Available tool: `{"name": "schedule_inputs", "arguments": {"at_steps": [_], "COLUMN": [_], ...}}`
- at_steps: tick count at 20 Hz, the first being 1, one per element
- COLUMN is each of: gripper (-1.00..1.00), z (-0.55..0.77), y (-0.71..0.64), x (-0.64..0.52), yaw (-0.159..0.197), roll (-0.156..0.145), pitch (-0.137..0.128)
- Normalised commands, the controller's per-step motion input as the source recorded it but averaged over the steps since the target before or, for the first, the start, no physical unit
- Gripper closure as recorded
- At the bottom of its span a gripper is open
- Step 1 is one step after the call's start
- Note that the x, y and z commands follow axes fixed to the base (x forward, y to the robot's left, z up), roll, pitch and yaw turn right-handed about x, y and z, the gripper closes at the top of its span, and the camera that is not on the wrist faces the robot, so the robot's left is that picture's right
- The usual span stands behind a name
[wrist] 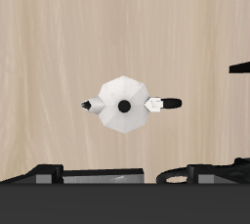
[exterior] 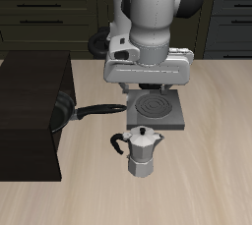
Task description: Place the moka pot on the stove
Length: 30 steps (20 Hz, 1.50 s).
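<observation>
The moka pot (exterior: 144, 151) is silver and faceted, with a black side handle and a black lid knob. It stands upright on the wooden table, nearer the front edge than the stove (exterior: 156, 112). The stove is a flat grey hotplate with a dark spiral burner. My gripper (exterior: 148, 88) hangs open and empty above the stove, well above and behind the pot. In the wrist view the pot (wrist: 124, 105) shows from above, with my dark fingertips (wrist: 41, 173) spread wide and a strip of the stove's grey edge (wrist: 98, 177) between them.
A black frying pan (exterior: 67, 111) lies beside the stove with its long handle pointing toward the stove. Its handle tip shows in the wrist view (wrist: 240, 67). A large black box (exterior: 30, 111) stands in front of the pan. Dark cabinets line the back.
</observation>
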Motion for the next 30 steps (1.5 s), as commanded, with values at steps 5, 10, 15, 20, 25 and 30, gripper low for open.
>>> {"name": "schedule_inputs", "arguments": {"at_steps": [5,10,15,20,25,30], "gripper": [-1.0,-1.0,-1.0,-1.0,-1.0,-1.0], "z": [-0.22,-0.22,-0.13,-0.14,-0.23,-0.18], "y": [0.01,-0.04,-0.03,0.04,0.05,-0.03], "x": [0.02,0.03,0.04,0.03,0.02,0.03], "yaw": [-0.037,0.003,-0.002,0.004,0.005,0.014], "roll": [0.018,-0.006,0.006,0.007,0.01,-0.004], "pitch": [0.034,0.013,0.002,0.008,0.024,0.013]}}
